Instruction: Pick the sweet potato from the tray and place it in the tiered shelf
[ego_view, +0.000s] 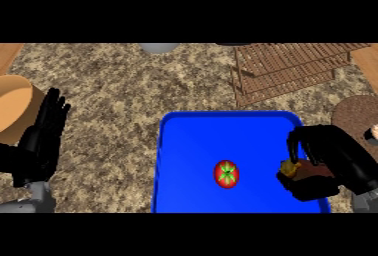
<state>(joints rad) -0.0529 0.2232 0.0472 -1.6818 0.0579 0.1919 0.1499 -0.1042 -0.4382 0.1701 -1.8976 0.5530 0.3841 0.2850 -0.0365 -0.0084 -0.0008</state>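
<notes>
A blue tray (192, 150) lies at the counter's front centre. Over its right edge my right hand (328, 160) is curled round the brownish sweet potato (295, 170), of which only a small orange-brown patch shows between thumb and fingers. A red tomato (227, 174) with a green stem lies on the tray just left of that hand. The brown wooden tiered shelf (291, 67) stands at the back right, well beyond the hand. My left hand (40, 137) rests open at the left edge, fingers up.
A tan wooden bowl (13, 107) sits at the far left behind the left hand. A round brown mat (356, 114) lies at the right edge. A grey object (159, 47) shows at the back centre. Speckled counter surrounds the tray.
</notes>
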